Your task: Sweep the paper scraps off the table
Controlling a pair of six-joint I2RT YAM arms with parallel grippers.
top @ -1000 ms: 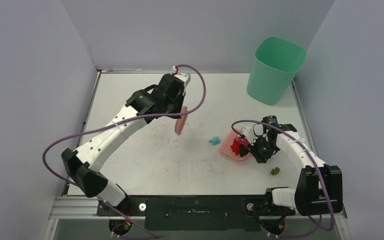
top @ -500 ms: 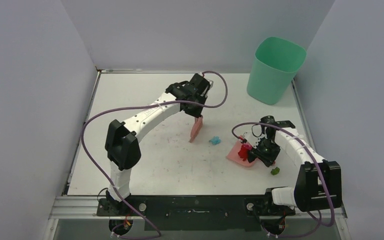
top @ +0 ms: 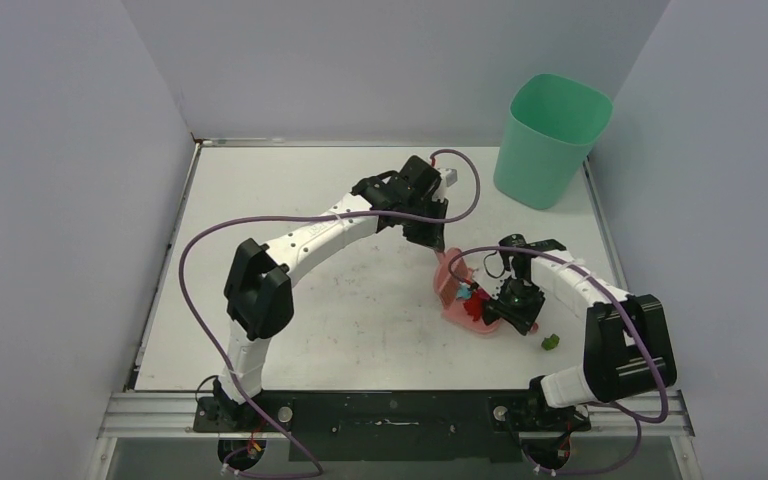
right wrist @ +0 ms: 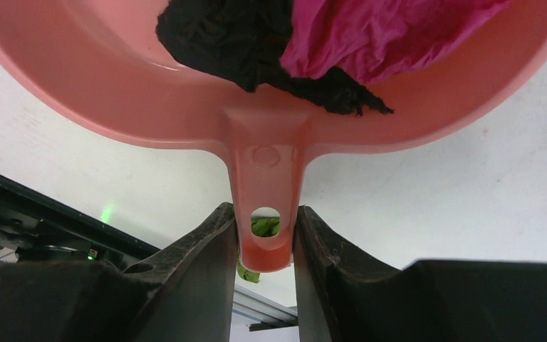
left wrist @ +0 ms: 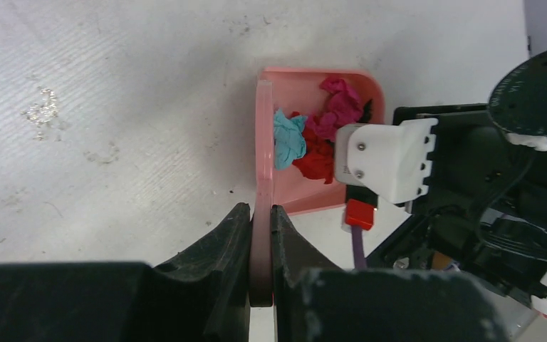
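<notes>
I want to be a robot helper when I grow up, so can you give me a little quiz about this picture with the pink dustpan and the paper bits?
1. True or false: the green scrap lies inside the dustpan.
2. What do the left fingers hold? A) the brush B) a sponge C) nothing
3. Fill in: the paper wad right beside the brush, inside the dustpan, is coloured ____.

Key: 1 false, it lies on the table, apart from the dustpan. 2 A. 3 light blue.
</notes>
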